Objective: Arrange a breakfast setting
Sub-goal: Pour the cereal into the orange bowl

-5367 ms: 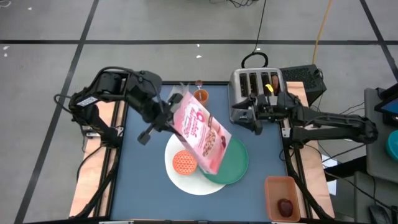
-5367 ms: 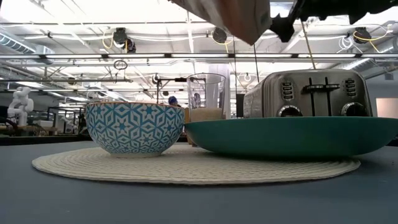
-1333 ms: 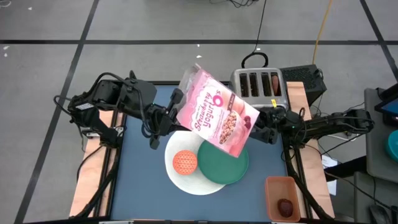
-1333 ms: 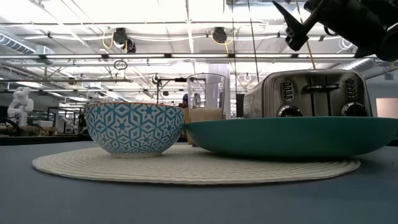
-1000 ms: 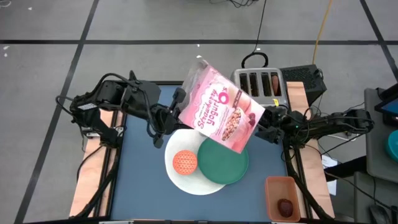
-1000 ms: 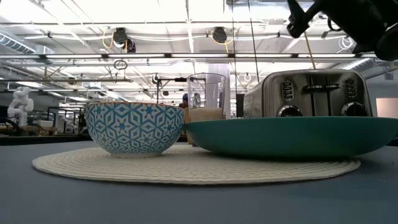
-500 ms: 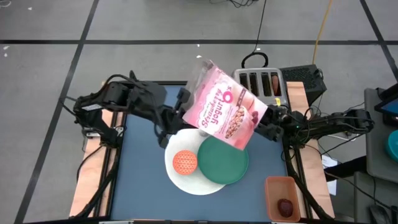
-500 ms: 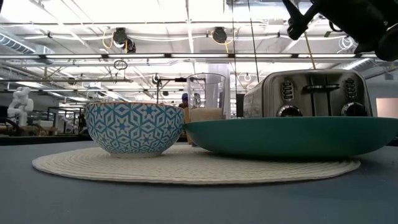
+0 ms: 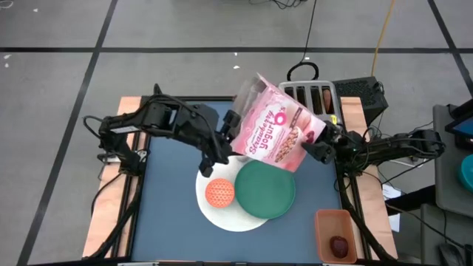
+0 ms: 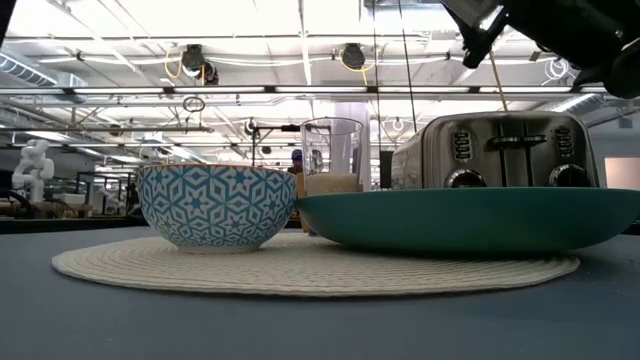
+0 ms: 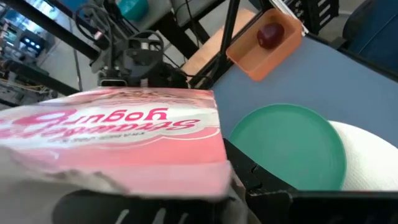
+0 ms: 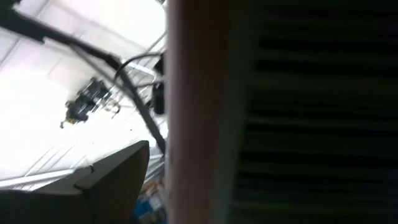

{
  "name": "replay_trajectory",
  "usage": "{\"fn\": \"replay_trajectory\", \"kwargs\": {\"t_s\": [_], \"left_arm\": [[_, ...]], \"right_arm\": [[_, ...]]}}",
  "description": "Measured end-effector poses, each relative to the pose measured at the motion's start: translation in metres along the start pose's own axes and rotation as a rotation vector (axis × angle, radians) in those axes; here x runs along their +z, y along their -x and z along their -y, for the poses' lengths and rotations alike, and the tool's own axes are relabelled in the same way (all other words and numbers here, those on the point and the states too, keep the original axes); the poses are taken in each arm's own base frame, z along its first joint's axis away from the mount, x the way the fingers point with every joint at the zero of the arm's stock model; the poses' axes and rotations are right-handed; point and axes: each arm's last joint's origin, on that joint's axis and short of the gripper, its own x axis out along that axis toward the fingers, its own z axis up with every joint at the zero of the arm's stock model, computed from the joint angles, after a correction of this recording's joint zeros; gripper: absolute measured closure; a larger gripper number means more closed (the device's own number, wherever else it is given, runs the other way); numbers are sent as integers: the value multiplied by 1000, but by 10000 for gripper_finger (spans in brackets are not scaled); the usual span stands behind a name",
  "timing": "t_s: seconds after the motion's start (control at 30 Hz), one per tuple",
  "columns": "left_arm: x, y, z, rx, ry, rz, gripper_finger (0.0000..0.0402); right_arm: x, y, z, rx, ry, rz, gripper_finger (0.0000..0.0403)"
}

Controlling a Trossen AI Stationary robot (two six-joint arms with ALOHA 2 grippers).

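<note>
Above the blue table (image 9: pixel 166 207), the pink cereal box (image 9: pixel 277 134) is between both grippers: left gripper (image 9: pixel 230 127) clamps it, right gripper (image 9: pixel 319 142) spread wide against it.

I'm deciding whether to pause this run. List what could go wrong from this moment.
1. The pink cereal box hangs tilted above the green plate, gripped by the left gripper at one end, with the right gripper at the other; a pull from either could tear or drop it.
2. If dropped, it could hit the orange bowl or the toaster.
</note>
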Motion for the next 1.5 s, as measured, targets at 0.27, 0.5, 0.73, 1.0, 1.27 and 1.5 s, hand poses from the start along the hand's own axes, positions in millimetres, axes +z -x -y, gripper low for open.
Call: {"fn": "replay_trajectory", "kwargs": {"t_s": [0.27, 0.5, 0.73, 1.0, 1.27, 1.5], "left_arm": [[-1, -4, 0, -1, 2, -14, 401], [-1, -3, 0, 0, -4, -13, 401], [-1, -3, 0, -1, -5, -12, 401], [-1, -3, 0, -1, 81, -15, 384], [-2, -3, -1, 52, 231, -49, 353], [-3, -3, -2, 81, 292, -63, 306]], "right_arm": [[0, 0, 2, -42, 75, 26, 19], [0, 0, 1, -30, 81, 14, 31], [0, 0, 1, -22, 96, 8, 96], [0, 0, 1, -18, 104, 7, 143], [0, 0, 1, -25, 104, 12, 142], [0, 0, 1, -26, 104, 12, 143]]}}
